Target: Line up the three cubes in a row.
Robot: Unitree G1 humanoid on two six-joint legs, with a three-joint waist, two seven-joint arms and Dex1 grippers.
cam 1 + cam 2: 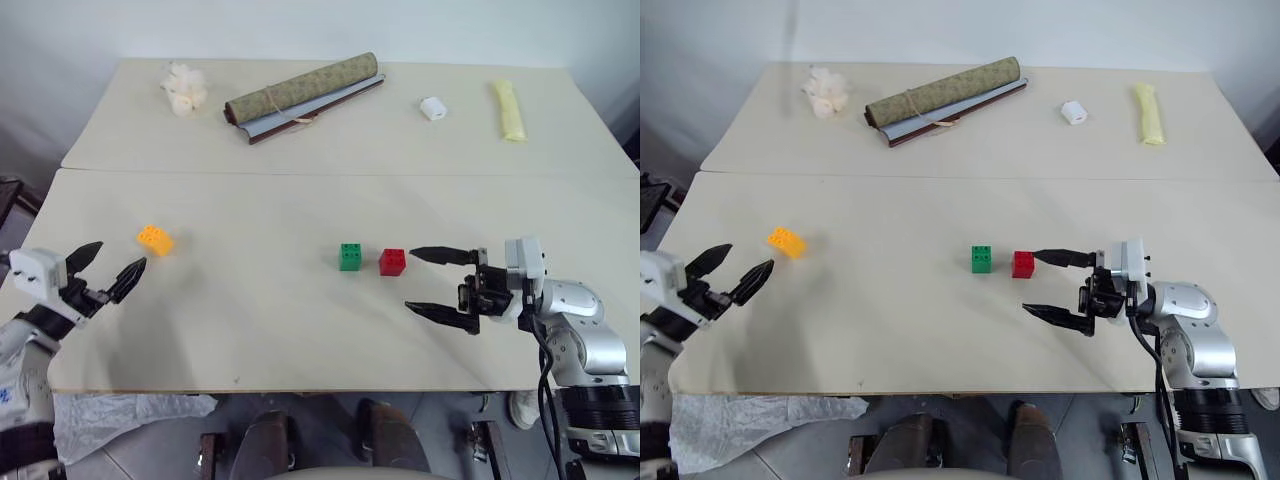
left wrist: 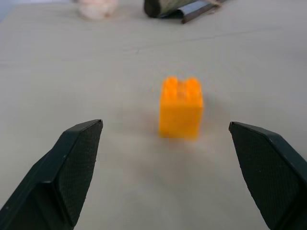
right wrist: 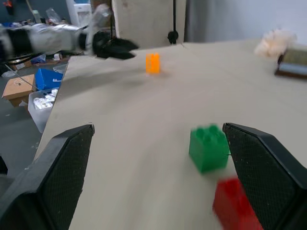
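Both my jaws are wide open and hold nothing. My left gripper [image 1: 108, 268] hangs at the left edge of the near table [image 1: 260, 330], low over the top, and it points at the orange-yellow cube [image 1: 155, 239]. That cube sits just past my left fingertips [image 2: 79, 158], not touching them. It sits a bit turned, so its sides do not run along the table edge. From my left wrist I see its studs on top, so it sits upright.

Going right, there is a big bare stretch of table. Then comes the green cube [image 1: 350, 256], and just beside it, to its right, the red cube [image 1: 392, 262]. These two sit side by side with a thin gap between them. Both have their studs up. The orange-yellow cube is well apart from them, far off to the left.

My right gripper [image 1: 428, 282] is next, pointing left at the red cube. One fingertip is very near the red cube's right side; I cannot tell if it touches. My other finger is nearer to me, away from the cubes.

On the far table [image 1: 120, 140], from left to right, I see a fluffy white clump [image 1: 184, 89], a long rolled mat [image 1: 302, 96] lying slanted, a small white block [image 1: 432, 108], and a long pale yellow piece [image 1: 509, 110] lying with one end toward me.
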